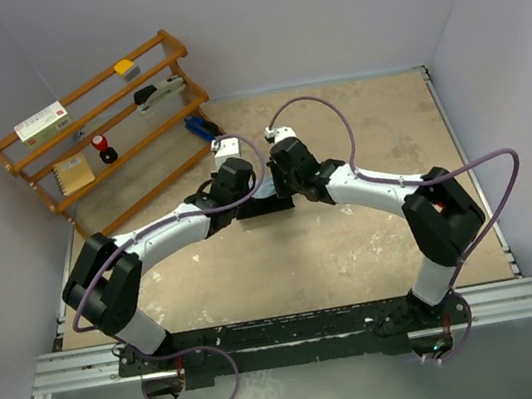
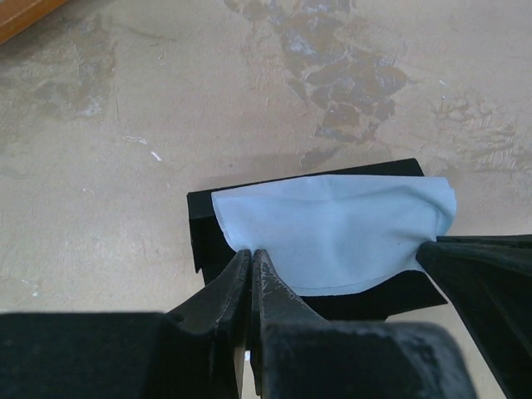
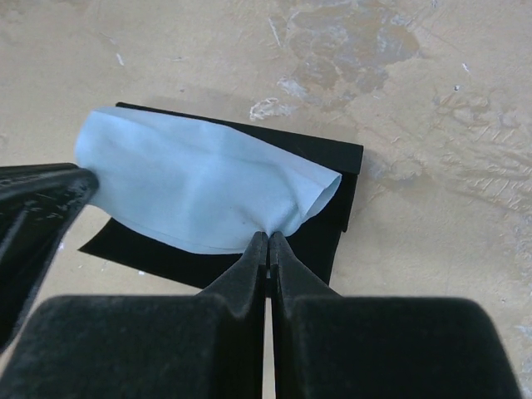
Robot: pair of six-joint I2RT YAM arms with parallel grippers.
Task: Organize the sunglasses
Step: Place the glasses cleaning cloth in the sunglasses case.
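Both arms reach forward, elbows out, wrists angled inward and nearly meeting mid-tabletop [image 1: 374,243]. Left end effector [image 2: 251,253] clenched on a corner of the cloth [image 2: 332,229]; right end effector [image 3: 268,239] clenched on the opposite edge. Cloth arches over case [image 2: 204,224] just below both. Sunglasses hidden; cannot tell where.

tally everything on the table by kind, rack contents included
cloth: 1
case: 1
rack: 1
things on rack: 5 (yellow block, box, stapler, red-black piece, notebook)
blue thing at rack foot: 1
sunglasses: 0 in view
total: 9
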